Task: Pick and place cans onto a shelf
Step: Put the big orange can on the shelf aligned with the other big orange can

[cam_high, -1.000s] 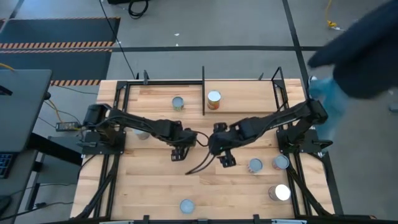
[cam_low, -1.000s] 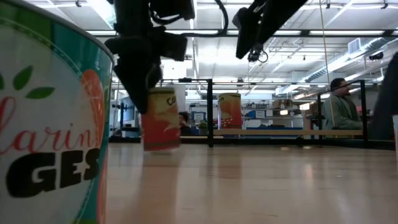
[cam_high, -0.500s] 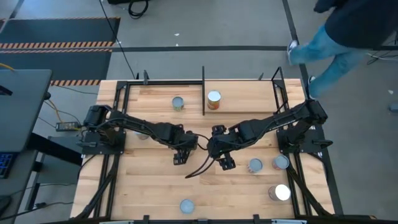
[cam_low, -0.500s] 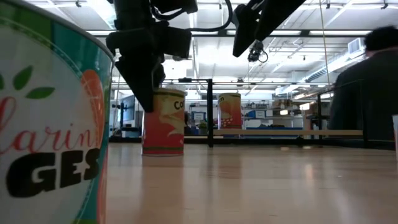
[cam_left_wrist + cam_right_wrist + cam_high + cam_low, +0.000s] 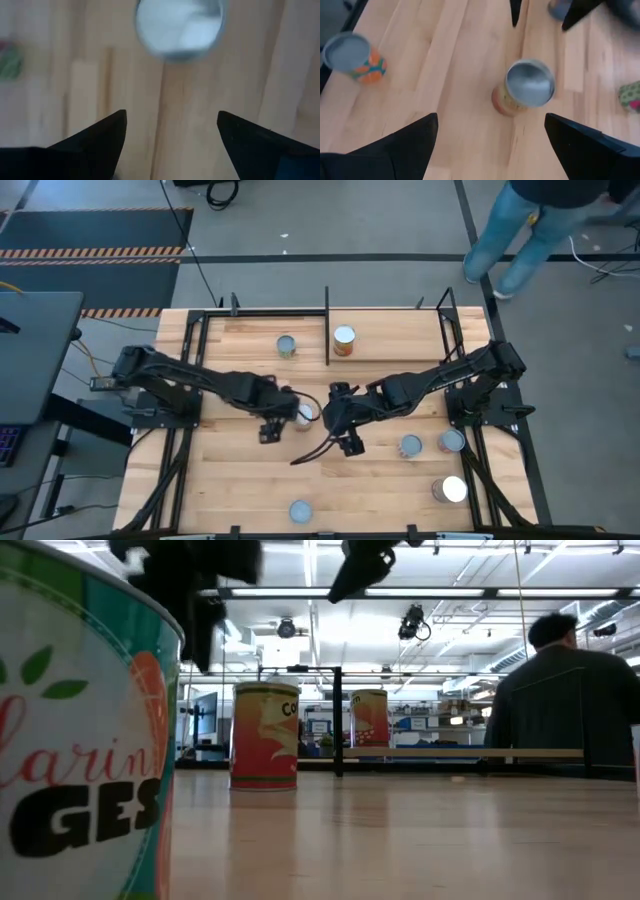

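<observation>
Left gripper has backed off the can, jaws apart.

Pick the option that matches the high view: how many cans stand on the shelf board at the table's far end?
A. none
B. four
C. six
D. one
D: the high view shows just one can on the shelf, right of the black centre divider; the other cans stand on the table.
</observation>
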